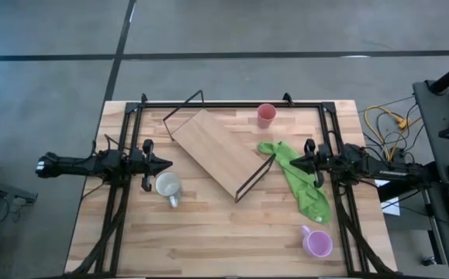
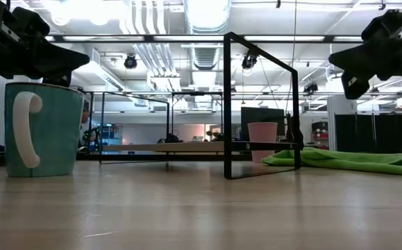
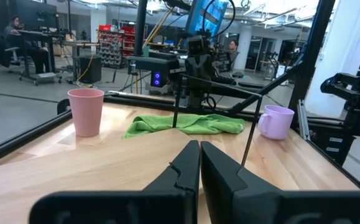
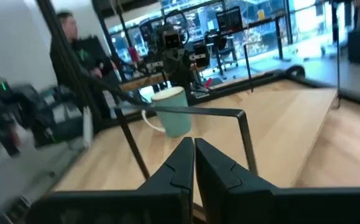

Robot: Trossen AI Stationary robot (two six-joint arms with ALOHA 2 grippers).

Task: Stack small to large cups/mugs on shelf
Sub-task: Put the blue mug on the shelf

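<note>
Hovering closed and empty: left gripper [image 1: 164, 163] just above white mug [image 1: 167, 187]; right gripper [image 1: 295, 163] over green cloth [image 1: 302, 186]. Shelf [image 1: 212, 150] lies between them, pink cup [image 1: 266, 115] behind, purple mug [image 1: 316, 242] front-right.

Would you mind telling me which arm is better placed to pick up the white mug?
Left, probably: the left gripper hovers, shut, right beside the white mug, while the right gripper waits across the shelf.
</note>
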